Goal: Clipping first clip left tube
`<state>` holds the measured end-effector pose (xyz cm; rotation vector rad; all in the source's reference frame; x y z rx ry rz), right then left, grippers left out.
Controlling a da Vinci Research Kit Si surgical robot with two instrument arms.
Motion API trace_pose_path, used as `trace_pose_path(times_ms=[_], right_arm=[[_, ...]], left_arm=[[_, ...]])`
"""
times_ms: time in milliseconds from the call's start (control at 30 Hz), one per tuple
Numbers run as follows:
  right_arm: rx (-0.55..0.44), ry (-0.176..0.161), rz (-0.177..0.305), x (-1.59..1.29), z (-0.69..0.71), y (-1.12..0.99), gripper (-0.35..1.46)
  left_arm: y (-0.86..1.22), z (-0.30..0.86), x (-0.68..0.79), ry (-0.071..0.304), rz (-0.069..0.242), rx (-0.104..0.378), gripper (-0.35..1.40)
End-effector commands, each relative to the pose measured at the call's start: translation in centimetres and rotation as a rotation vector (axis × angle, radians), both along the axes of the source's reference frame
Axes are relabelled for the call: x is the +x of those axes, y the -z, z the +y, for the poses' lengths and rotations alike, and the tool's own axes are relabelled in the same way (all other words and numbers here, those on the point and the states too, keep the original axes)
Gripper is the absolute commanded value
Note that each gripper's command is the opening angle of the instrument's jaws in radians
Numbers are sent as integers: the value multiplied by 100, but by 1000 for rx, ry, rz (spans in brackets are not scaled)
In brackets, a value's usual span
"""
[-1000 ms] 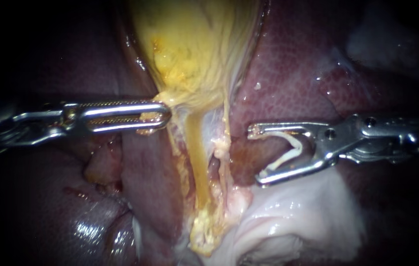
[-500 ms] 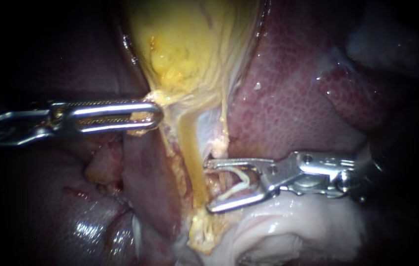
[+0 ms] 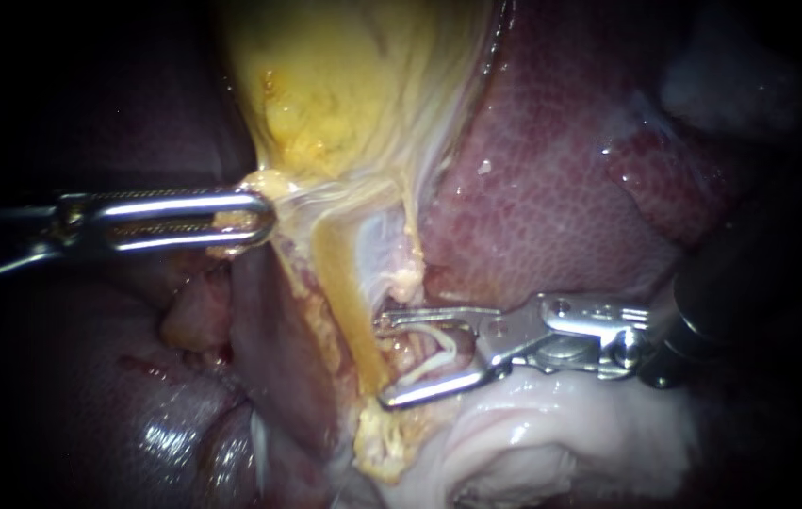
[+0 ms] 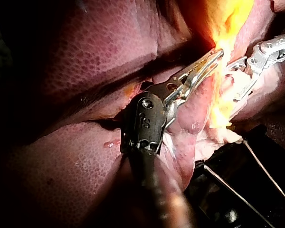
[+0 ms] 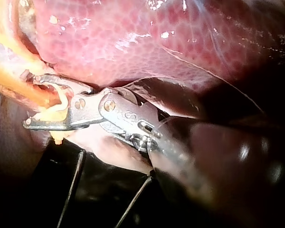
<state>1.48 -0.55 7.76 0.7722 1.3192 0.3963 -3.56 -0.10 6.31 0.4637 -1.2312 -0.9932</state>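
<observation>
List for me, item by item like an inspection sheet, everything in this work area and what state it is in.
Surface: dark red mottled liver, with pale white glistening tissue at its lower edge.
Job's things: yellow gallbladder narrowing into a yellow tube; no clip on the tube yet.
Clutter: nothing seen.
Instruments: left instrument, slim metal jaws shut on the gallbladder's narrow end; right instrument, jaws wide apart, holding an open white clip, tips at the tube.
Cables: thin wires under the tissue.
Surroundings: dark base beneath; otherwise only darkness.
</observation>
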Motion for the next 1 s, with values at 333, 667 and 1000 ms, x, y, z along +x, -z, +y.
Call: trace_pose_path(times_ms=[333, 667, 1000], right_arm=[[34, 40, 20, 20, -8, -5, 60], [115, 89, 90, 23, -17, 9, 59], [136, 118, 115, 35, -25, 12, 58]], left_arm=[[-3, 1, 1, 0, -1, 0, -35], [-24, 12, 10, 7, 7, -2, -35], [-35, 19, 8, 12, 10, -2, -35]])
